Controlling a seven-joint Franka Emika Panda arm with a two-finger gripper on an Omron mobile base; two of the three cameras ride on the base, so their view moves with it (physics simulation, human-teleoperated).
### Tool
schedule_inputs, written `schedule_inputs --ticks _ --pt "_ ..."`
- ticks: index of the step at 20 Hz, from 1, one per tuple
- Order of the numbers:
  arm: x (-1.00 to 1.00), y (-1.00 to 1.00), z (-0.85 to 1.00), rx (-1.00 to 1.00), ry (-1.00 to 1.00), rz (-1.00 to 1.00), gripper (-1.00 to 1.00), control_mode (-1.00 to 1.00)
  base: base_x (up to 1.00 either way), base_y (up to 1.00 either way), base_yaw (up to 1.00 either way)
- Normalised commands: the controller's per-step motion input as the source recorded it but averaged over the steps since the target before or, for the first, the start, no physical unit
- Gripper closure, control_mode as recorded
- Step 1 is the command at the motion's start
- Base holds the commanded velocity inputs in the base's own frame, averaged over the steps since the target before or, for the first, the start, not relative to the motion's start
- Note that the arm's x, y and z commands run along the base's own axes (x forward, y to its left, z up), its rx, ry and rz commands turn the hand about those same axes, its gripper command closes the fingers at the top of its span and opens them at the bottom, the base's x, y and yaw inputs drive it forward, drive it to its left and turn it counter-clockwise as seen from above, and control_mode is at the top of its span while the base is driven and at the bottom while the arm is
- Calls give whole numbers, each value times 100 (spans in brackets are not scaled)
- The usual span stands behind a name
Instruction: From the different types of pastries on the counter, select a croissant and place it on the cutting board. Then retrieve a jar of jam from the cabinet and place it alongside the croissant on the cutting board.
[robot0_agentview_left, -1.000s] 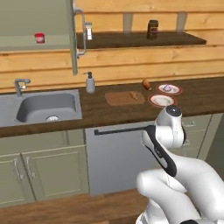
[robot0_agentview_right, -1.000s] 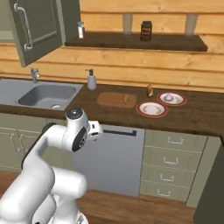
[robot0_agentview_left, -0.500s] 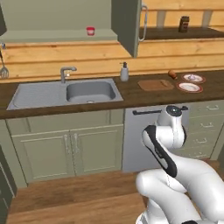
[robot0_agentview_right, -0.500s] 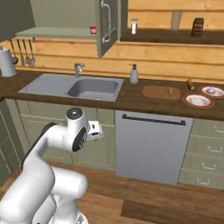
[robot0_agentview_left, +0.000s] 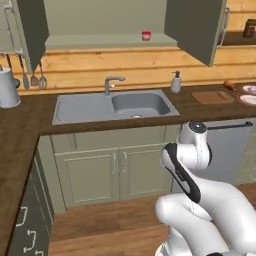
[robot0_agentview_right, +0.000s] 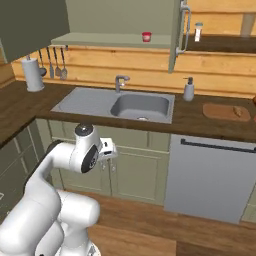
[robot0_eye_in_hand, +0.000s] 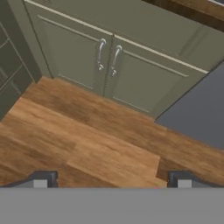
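The small red jar of jam (robot0_agentview_left: 146, 35) (robot0_agentview_right: 146, 36) stands alone on the pale shelf of the open olive cabinet (robot0_agentview_left: 105, 20) above the sink. The cutting board (robot0_agentview_left: 212, 97) (robot0_agentview_right: 226, 111) lies on the dark counter (robot0_agentview_left: 30, 112) far to the right. A golden-brown croissant (robot0_agentview_left: 229, 84) (robot0_agentview_right: 238, 112) sits at its far right end. Red-rimmed plates (robot0_agentview_left: 247, 98) show at the frame's right edge. My gripper (robot0_eye_in_hand: 111, 181) is open and holds nothing. It hangs low on the folded arm, pointing at the wooden floor in front of the lower cupboard doors.
A grey sink (robot0_agentview_left: 115, 106) with a faucet (robot0_agentview_left: 111, 82) fills the middle of the counter, with a soap dispenser (robot0_agentview_left: 175, 82) to its right. The open cabinet door (robot0_agentview_left: 192, 27) juts out above. A dishwasher front (robot0_agentview_right: 210, 175) is on the right and a paper towel roll on the left.
The base has driven left, so the whole scene slid right: sink and open cabinet now sit centred, and the board and plates lie near the right edge. The arm stays folded.
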Motion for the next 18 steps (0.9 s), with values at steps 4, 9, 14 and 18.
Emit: schedule_inputs --ticks 4,9,14,18 --pt "0 0 0 0 0 0 -100 100 100 -8 0" --pt "0 0 0 0 0 0 -100 100 100 -5 0" --pt "0 0 0 0 0 0 -100 100 100 -6 0" --pt "0 0 0 0 0 0 -100 100 100 -20 0"
